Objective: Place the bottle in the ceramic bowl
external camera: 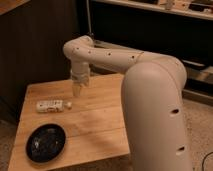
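Points the gripper (77, 91) straight down above the rear of the wooden table (97, 122), with nothing seen in it; cannot tell how wide. Just beside and below-left, finds the bottle (50, 105) lying flat, cap toward the gripper. Nearer the front-left corner, shows the ceramic bowl (37, 150), apart from the bottle.

You've got one bottle (50, 105), one ceramic bowl (31, 136) and one wooden table (97, 125). One arm (150, 95), one gripper (77, 91), over the table just behind the bottle.
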Controlling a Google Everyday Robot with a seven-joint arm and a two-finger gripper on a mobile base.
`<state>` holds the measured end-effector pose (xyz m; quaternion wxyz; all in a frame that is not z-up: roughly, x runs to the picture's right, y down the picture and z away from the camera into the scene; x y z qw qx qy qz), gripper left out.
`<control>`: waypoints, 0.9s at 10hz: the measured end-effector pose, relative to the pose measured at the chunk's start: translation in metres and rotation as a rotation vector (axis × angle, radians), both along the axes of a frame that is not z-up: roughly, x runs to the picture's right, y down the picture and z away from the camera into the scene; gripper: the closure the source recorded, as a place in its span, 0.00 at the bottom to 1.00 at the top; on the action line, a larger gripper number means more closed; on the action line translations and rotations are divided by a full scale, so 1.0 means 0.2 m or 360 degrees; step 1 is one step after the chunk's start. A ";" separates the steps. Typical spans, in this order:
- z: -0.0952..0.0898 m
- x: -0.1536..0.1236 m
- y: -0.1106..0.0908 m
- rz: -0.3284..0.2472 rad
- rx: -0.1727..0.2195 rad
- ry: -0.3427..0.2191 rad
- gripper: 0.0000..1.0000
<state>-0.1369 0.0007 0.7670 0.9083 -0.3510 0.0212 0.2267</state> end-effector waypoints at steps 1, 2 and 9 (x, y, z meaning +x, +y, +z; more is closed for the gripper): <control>-0.01 -0.01 0.01 -0.0077 0.0011 -0.0061 0.35; -0.02 -0.02 0.02 -0.0137 0.0020 -0.0109 0.35; -0.04 -0.16 -0.07 -0.0284 0.0327 -0.0651 0.35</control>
